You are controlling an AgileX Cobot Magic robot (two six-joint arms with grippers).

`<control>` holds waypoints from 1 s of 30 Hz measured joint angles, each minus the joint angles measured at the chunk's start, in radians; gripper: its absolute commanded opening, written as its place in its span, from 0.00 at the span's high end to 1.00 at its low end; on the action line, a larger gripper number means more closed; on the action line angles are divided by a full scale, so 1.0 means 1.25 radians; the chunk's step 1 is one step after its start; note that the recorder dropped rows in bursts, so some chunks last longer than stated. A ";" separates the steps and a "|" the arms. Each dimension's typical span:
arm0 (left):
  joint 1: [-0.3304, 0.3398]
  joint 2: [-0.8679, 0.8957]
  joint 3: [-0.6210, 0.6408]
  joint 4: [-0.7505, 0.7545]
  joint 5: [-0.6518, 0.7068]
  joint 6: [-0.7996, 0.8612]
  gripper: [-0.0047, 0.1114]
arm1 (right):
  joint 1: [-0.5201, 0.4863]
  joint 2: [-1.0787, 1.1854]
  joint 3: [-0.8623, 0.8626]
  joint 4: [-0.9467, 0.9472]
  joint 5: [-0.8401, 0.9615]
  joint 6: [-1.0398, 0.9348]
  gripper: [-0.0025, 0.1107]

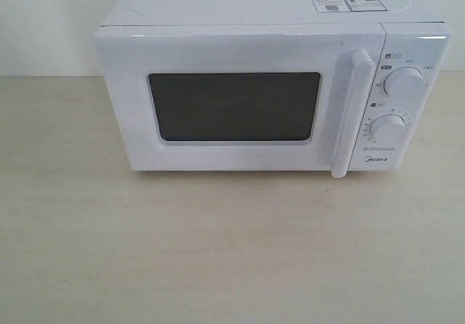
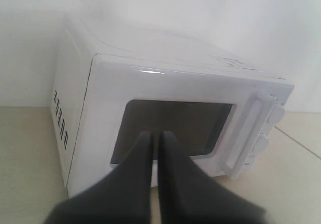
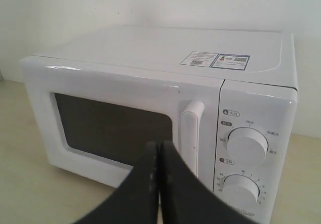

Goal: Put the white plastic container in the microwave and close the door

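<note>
Door (image 1: pixel 232 106) closed flush on microwave (image 1: pixel 254 4), which stands ahead of both pincers. Your left pincer (image 2: pixel 156 134) and right pincer (image 3: pixel 159 144) are pinched narrow, empty, standing off from it. Container shows in no view; possibly behind the dark window (image 3: pixel 110 128), cannot tell. Handle (image 3: pixel 192 128) lies well ahead of your right pincer, not yet placed for a pull.

Dark left gripper (image 2: pixel 154 135): jaws pressed together, empty. Dark right gripper (image 3: pixel 159 144): jaws pressed together, empty.

I see soft, bright light. A thin shadow lies under the microwave (image 1: pixel 272 99). Only the near fingers in my left wrist picture look blurry.
</note>
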 measured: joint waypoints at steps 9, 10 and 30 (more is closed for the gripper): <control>0.000 0.000 0.000 0.000 0.000 0.000 0.92 | -0.003 -0.027 0.000 -0.558 0.008 0.571 0.98; 0.000 0.000 0.000 0.000 0.000 0.000 0.92 | -0.003 -0.036 0.000 -0.638 0.011 0.653 0.98; 0.000 0.000 0.000 0.000 0.000 0.000 0.92 | -0.003 -0.316 0.158 -1.091 0.010 1.077 0.98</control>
